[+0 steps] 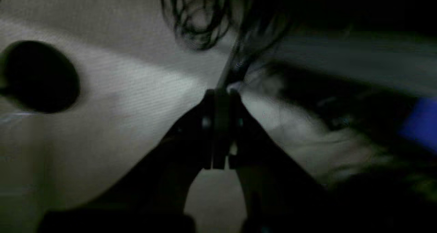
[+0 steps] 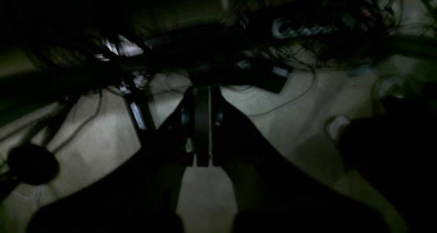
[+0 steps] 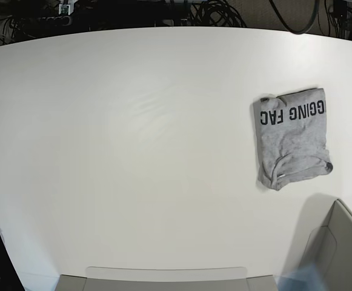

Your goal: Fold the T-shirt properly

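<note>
The heather-grey T-shirt (image 3: 294,136) lies folded into a small rectangle at the right side of the white table (image 3: 133,151), with black lettering showing along its far edge. Neither gripper shows in the base view. In the left wrist view my left gripper (image 1: 222,91) has its jaws pressed together with nothing between them, over a pale surface; the picture is dark and smeared. In the right wrist view my right gripper (image 2: 202,88) is also shut and empty, pointing at dark cables and equipment. I cannot make out the T-shirt in either wrist view.
A grey box (image 3: 339,248) stands at the table's front right corner and a low grey tray edge (image 3: 163,277) along the front. A blurred bluish shape (image 3: 300,274) sits between them. Cables (image 3: 218,12) lie behind the table's far edge.
</note>
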Motion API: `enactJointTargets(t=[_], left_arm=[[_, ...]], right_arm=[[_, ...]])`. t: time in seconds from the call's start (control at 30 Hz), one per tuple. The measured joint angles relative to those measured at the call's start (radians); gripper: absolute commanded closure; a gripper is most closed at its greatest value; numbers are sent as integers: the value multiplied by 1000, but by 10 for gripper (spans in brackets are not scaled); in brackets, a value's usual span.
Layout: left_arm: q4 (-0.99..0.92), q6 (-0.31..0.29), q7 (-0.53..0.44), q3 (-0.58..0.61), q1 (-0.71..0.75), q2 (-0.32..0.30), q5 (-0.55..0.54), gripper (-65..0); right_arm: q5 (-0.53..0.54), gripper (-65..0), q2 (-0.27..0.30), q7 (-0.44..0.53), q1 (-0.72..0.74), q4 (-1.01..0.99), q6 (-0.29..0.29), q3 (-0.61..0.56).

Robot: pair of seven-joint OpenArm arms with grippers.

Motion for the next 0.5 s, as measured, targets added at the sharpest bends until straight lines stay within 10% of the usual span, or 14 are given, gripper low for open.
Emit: enactJointTargets(t=[0.17,0.37,0.5], left_arm=[[-157,203,9,0,-101,-27,169,0],[-154,341,70,0,-171,-27,201,0],[-155,381,183,-1,-220,-26,200,0]], right_arm=[[-196,-3,121,133,153,-365,-32,149],[-438,-4,303,227,276,-829,-445,185],[-628,-5,322,238,336,-911,-682,185]])
